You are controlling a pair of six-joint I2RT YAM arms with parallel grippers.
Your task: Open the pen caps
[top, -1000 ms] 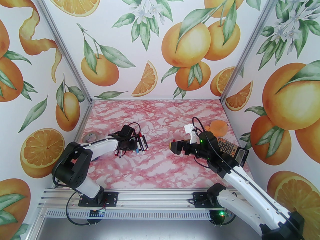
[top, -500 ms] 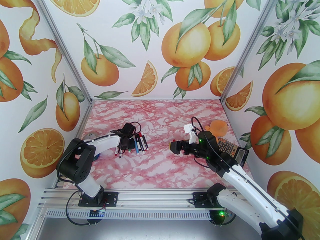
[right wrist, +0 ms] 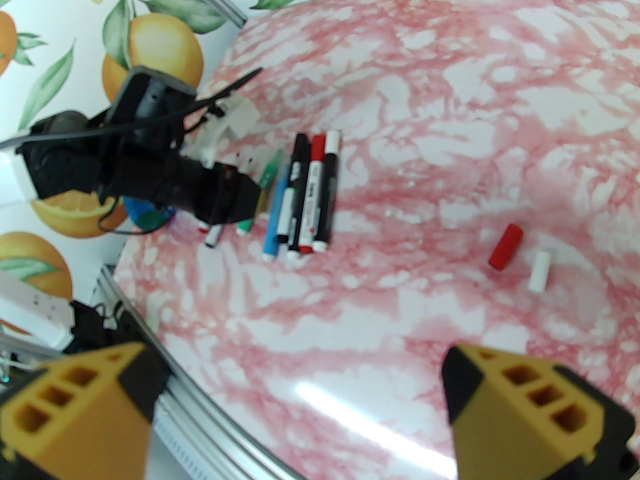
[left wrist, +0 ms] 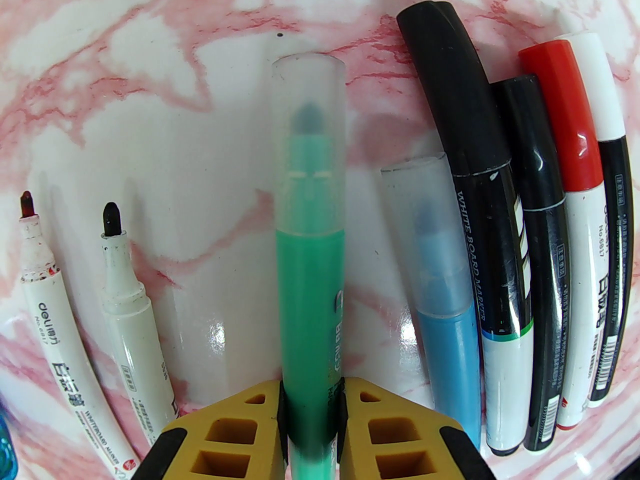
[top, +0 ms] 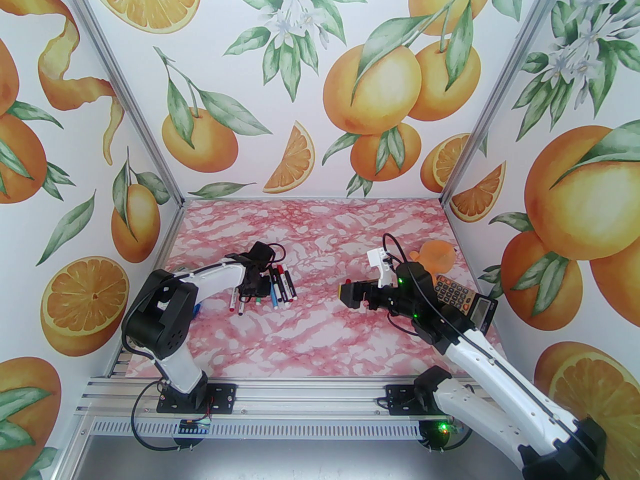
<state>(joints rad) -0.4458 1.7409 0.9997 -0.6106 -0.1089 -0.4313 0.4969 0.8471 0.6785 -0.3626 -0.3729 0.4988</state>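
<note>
Green pen (left wrist: 310, 293) lies on the pink marbled table (left wrist: 150, 93) with its barrel end toward my left wrist camera. The green pen's clear cap (left wrist: 308, 133) is on, dark tip showing through it. Nearest neighbour on its right is a blue pen (left wrist: 447, 348), beside it but not touching, the blue pen's clear cap (left wrist: 425, 228) also on. Packed against the blue one in a row: a black-capped whiteboard marker (left wrist: 480, 208), a slim black pen (left wrist: 540, 248), a red-capped pen (left wrist: 580, 288) and a white-capped pen (left wrist: 612, 248). To the left, apart from the green pen, are two white pens lying uncapped, a red-tipped pen (left wrist: 55, 328) and a black-tipped pen (left wrist: 135, 328). From the right wrist, a loose red cap (right wrist: 505, 246) and a loose white cap (right wrist: 539, 271) lie near each other on bare table, well apart from the pen row. From above, a calculator (top: 462, 303) sits at the table's right edge, partly under my right arm, with an orange object (top: 435, 255) behind it. My left claw (left wrist: 311, 393) is clamped on the green pen's barrel, one yellow finger (left wrist: 235, 428) pressed to each side, behind the cap. My right claw (right wrist: 300, 363) hangs above the table, jaws spread wide, gripping nothing, pointed toward the pen row.
</note>
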